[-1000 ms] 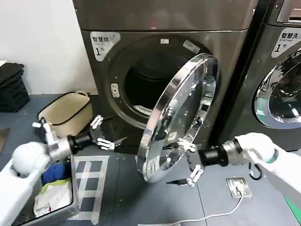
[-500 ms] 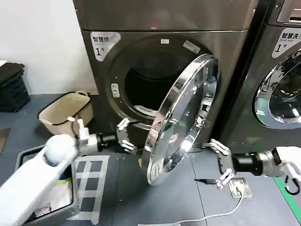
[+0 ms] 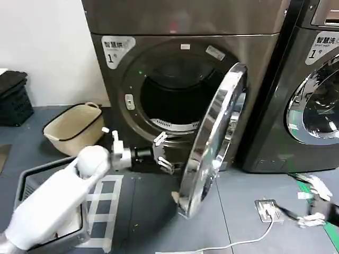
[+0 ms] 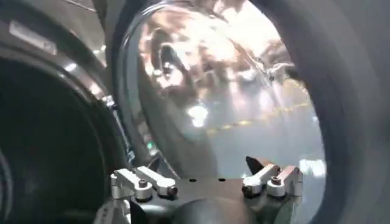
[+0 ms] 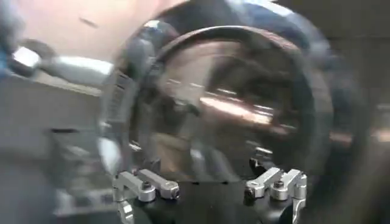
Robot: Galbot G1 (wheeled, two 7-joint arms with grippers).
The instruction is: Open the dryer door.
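Note:
The bronze-grey dryer [image 3: 106, 79] with its "1" label stands ahead, its dark drum opening [image 3: 169, 98] uncovered. The dryer door [image 3: 212, 143] hangs swung out to the right, nearly edge-on, chrome rim towards me. My left gripper [image 3: 165, 152] is open at the lower rim of the opening, just left of the door's inner side. In the left wrist view this gripper [image 4: 204, 178] faces the door's glass [image 4: 213, 91], holding nothing. Far from the door, my right gripper [image 3: 308, 202] hangs open low at the right; the right wrist view shows it [image 5: 207, 184] facing the door's outer face [image 5: 225, 109].
A darker second machine [image 3: 318, 79] stands to the right. A beige basket [image 3: 74, 127] and a black crate [image 3: 13, 98] sit on the floor at left, a grey bin [image 3: 32, 177] under my left arm. A floor socket [image 3: 267, 209] with a white cable lies near the right gripper.
The door has swung farther open to the right. My left gripper has moved right along the opening toward the door. My right arm has drawn back to the lower right, away from the door.

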